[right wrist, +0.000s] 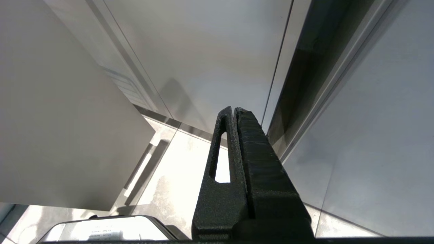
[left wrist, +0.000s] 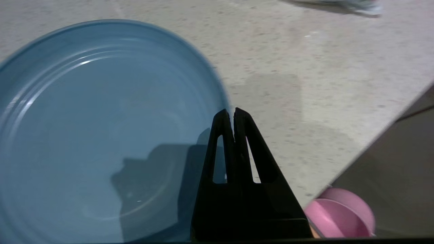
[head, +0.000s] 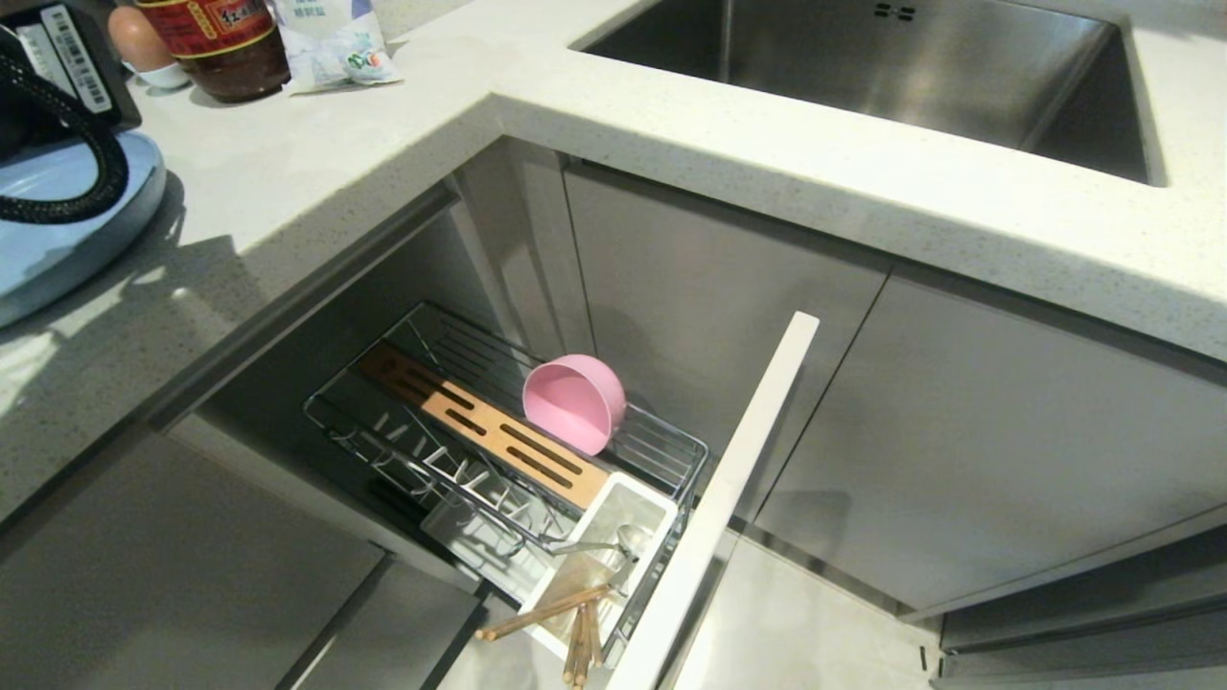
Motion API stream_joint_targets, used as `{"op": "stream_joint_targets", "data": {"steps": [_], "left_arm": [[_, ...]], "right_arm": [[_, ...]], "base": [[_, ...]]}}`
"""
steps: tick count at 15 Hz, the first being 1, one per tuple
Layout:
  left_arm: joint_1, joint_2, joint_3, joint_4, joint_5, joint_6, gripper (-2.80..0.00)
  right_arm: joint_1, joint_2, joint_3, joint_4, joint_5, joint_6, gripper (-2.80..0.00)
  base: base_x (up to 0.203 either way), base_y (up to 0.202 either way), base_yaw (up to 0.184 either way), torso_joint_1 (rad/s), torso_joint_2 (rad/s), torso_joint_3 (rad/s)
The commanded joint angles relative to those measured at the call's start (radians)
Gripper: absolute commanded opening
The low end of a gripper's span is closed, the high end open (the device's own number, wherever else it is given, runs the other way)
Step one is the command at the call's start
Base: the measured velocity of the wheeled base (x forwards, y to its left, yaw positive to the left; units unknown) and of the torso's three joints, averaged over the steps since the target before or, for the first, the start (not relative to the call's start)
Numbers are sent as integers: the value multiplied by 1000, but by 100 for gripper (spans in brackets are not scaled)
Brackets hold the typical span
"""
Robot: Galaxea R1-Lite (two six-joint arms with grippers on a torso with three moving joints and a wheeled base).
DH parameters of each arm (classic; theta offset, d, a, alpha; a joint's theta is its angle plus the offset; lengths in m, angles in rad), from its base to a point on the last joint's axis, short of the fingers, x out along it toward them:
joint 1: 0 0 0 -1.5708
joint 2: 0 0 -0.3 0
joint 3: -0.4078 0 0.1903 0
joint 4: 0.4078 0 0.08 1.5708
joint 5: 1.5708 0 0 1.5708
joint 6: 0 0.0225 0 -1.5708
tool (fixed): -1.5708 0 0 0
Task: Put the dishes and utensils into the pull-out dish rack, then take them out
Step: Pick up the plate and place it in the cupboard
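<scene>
Left gripper (left wrist: 233,113) (closed) — over plate (left wrist: 101,135), countertop (left wrist: 305,84)

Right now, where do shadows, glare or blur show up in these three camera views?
Head view: a dark shadow falls on the countertop beside the blue plate. Left wrist view: the left end effector casts its shadow across the plate; the pink bowl looks blurred. Right wrist view: bright glare washes out the floor.

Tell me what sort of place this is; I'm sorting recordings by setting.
Most likely a home kitchen: a steel sink set into a speckled countertop, a pull-out dish rack under it holding a pink bowl, and a sauce bottle on the counter.
</scene>
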Motion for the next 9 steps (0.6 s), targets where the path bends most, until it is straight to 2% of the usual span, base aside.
{"op": "stream_joint_targets", "data": {"steps": [1, 5, 9], "left_arm": [[37, 19, -4, 13, 32, 2, 0], [48, 46, -22, 30, 38, 6, 0], [46, 78, -54, 150, 33, -1, 0]], "right_arm": [[0, -3, 0, -1, 0, 0, -280], [-1, -3, 0, -1, 0, 0, -280], [0, -4, 0, -1, 0, 0, -280]], "base": [[0, 0, 0, 0, 0, 0], [0, 0, 0, 0, 0, 0], [0, 0, 0, 0, 0, 0]]}}
